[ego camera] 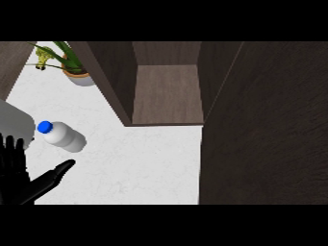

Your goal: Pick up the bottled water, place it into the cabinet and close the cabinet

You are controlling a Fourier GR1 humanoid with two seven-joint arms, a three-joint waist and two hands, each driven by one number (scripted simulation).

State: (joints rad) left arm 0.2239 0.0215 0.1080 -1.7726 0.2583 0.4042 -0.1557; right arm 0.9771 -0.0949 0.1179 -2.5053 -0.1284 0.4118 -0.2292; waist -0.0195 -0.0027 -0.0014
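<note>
Nearest, at the lower left, the left robot hand (10,175) is released, fingers straight and thumb spread, over the white desk (138,163). Just beyond it stands the blue-capped bottled water (62,136). Farther back, the cabinet (168,93) is open, beside a potted plant (72,67)

1. Kitchen, home type – white speckled counter (131,163) fills the near and left part of the scene.
2. Dark wood-grain cabinet (168,91) stands on the counter, center-far, w/ its door (276,125) swung open at right; inside is a bare wooden shelf.
3. Potted plant (70,65) at far left, green leaves, pale pot – domestic decor.
4. Grey appliance-like body (3,117) at left edge; can't tell what it is.
5. Bottled water (61,135), blue cap, on the counter – typical kitchen item.
</note>
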